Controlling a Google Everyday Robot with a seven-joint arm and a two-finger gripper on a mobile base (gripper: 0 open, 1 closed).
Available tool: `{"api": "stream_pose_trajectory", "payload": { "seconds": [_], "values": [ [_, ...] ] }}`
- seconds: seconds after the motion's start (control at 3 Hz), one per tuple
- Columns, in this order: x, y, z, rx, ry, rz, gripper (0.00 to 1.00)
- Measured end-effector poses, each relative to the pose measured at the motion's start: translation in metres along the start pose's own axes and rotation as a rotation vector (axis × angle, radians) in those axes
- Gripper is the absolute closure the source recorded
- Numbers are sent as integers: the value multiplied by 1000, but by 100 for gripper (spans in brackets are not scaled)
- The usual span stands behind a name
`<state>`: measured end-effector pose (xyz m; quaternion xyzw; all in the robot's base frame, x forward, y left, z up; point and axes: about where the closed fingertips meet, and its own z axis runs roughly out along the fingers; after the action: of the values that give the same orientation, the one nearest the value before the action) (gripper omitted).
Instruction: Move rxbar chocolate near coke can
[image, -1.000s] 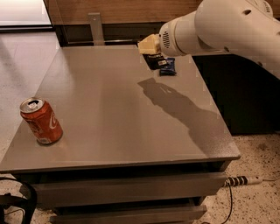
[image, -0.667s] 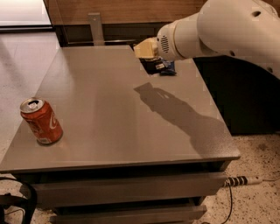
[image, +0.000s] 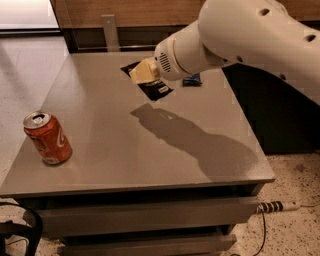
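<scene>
The coke can stands upright, red with a silver top, near the table's front left corner. My gripper is over the back middle of the table, shut on the rxbar chocolate, a flat black wrapper with white lettering. The bar hangs tilted above the tabletop, and its shadow falls on the surface below it. The bar is far from the can, up and to the right of it. Part of the bar is hidden behind the beige fingers.
A dark blue wrapped bar lies on the grey table at the back right, partly hidden by the arm. A wooden wall with a metal bracket runs behind. A power strip and cables lie on the floor.
The gripper has moved left, away from the back right, carrying the black bar with it. The blue bar stays where it lay. The can has not moved.
</scene>
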<state>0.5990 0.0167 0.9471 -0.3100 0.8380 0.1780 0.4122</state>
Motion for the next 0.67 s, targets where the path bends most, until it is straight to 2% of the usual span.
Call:
{"api": "stream_pose_trajectory", "payload": {
  "seconds": [0.33, 0.67],
  "values": [
    [19, 28, 12, -66, 56, -23, 100],
    [36, 57, 19, -141, 86, -51, 100]
  ]
}}
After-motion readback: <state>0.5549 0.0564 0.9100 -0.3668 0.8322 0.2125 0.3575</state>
